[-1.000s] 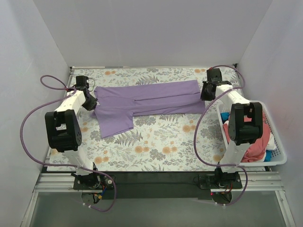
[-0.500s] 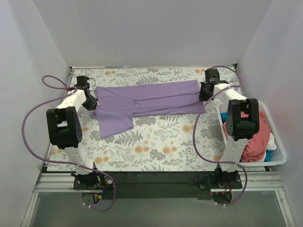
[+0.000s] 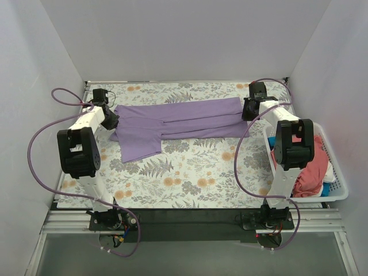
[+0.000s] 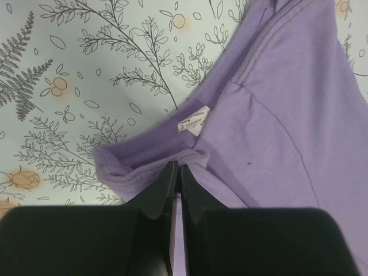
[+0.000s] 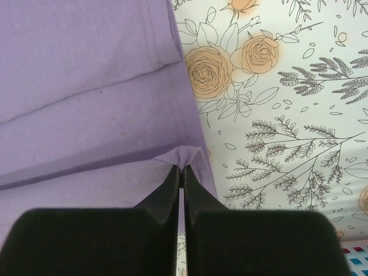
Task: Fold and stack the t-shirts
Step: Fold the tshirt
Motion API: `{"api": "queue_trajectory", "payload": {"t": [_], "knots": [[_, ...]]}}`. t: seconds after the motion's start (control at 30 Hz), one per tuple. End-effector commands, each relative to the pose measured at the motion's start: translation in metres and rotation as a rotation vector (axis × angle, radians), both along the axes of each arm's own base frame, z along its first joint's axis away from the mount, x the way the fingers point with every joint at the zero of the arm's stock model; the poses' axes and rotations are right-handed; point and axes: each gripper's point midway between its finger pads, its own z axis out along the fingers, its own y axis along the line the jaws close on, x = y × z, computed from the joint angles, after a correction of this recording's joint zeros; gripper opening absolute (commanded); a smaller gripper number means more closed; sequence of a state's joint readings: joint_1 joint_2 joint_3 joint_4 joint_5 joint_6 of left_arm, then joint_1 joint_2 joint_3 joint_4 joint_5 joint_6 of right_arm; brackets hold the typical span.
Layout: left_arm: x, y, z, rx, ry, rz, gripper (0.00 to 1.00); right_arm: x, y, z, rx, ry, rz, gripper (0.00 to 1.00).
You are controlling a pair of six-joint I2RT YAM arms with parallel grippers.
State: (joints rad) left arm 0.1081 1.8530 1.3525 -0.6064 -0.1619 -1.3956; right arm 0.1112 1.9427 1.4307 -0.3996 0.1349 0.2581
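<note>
A lavender t-shirt (image 3: 178,123) lies stretched left to right across the far half of the floral table, partly folded lengthwise, one sleeve hanging toward the front left. My left gripper (image 3: 111,119) is shut on its collar end; the pinched neckband (image 4: 172,158) bunches at the fingertips (image 4: 168,172), a white label beside it. My right gripper (image 3: 248,110) is shut on the hem end, a small pleat of purple cloth (image 5: 190,155) caught between its fingertips (image 5: 173,174). A coral-pink t-shirt (image 3: 313,172) sits in the basket at the right, with bits of white and blue cloth.
The white slatted basket (image 3: 339,190) stands at the table's right edge beside the right arm. White walls close in the table at left, back and right. Purple cables loop off both arms. The floral cloth (image 3: 195,172) covers the whole table top.
The left gripper has drawn slightly toward the back with the shirt ends held; the left arm's elbow has swung inward and the shirt's left end has shifted a little.
</note>
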Motion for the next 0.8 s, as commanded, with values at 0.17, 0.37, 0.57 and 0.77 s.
{"api": "queue_trajectory", "payload": {"t": [0.17,0.37,0.57,0.77], "knots": [[0.010,0.006,0.001,0.008,-0.021,0.007,0.04,0.020,-0.008,0.000,-0.025,-0.034,-0.014,0.11],[0.016,0.003,0.034,0.011,-0.111,-0.012,0.58,0.023,0.003,0.028,0.022,-0.091,0.032,0.39],[-0.028,-0.010,0.056,0.009,-0.158,-0.035,0.84,-0.010,0.026,0.045,0.094,-0.103,0.071,0.52],[-0.093,-0.033,0.036,-0.068,-0.139,-0.068,0.83,-0.064,0.070,0.035,0.269,-0.091,0.197,0.49]]}}
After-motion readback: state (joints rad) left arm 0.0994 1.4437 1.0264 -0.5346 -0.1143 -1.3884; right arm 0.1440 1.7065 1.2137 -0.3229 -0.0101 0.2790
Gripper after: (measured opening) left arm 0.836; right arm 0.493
